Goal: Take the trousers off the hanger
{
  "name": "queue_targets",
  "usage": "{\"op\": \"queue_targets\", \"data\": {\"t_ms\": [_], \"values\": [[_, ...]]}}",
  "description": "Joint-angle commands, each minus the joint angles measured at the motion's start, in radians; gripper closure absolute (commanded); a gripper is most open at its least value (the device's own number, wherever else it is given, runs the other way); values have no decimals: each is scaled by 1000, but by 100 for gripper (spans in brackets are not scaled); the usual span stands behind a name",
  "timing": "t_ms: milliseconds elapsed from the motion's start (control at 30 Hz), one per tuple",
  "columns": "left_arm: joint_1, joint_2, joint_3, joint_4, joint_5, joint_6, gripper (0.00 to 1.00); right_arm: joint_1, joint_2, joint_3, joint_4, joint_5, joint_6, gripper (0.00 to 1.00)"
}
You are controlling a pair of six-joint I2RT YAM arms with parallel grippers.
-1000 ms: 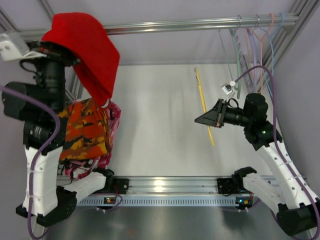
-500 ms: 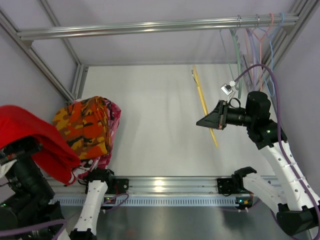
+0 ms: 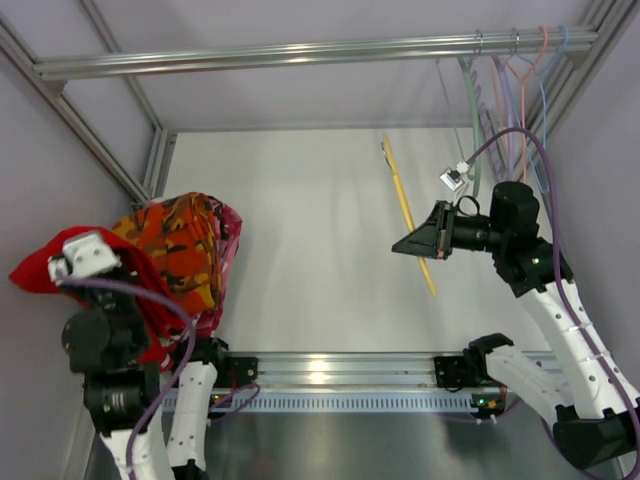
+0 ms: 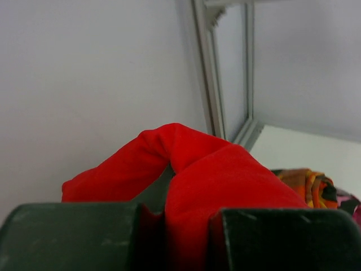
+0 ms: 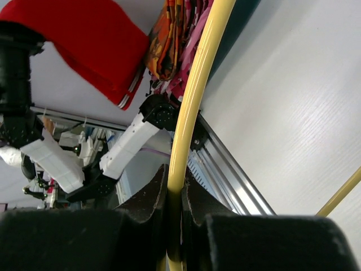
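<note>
The red trousers (image 3: 48, 270) hang bunched over my left arm at the near left, off the hanger and beside the side wall. In the left wrist view my left gripper (image 4: 181, 240) is shut on a fold of the trousers (image 4: 220, 175). In the top view the cloth hides its fingers. The thin yellow hanger (image 3: 404, 205) is bare and held above the table at right centre. My right gripper (image 3: 418, 243) is shut on its yellow bar (image 5: 194, 96), with the bar pinched between the fingertips (image 5: 176, 197). The trousers also show in the right wrist view (image 5: 84, 39).
An orange camouflage cloth (image 3: 175, 250) lies over a pink cloth (image 3: 230, 225) at the table's left edge. A metal rail (image 3: 300, 52) crosses the back, with several pale hangers (image 3: 505, 90) at its right end. A slanted frame post (image 3: 90, 130) stands at the left.
My left arm has swung with the red trousers from up by the back-left rail down to the near left. The right gripper and the yellow hanger have stayed almost still.
</note>
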Motion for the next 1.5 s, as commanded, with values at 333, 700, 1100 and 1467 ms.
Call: {"op": "queue_targets", "data": {"t_ms": [333, 700, 1100, 1467], "values": [[4, 581, -277, 413, 251, -92, 91, -35, -64, 144, -75, -24, 3, 100], [3, 500, -232, 261, 396, -169, 1, -159, -27, 307, -106, -127, 153, 100], [1, 317, -109, 190, 499, -250, 2, -334, 222, 683, -142, -90, 493, 100], [3, 310, -107, 152, 469, -308, 1, -384, 411, 777, -50, -182, 754, 100]]}}
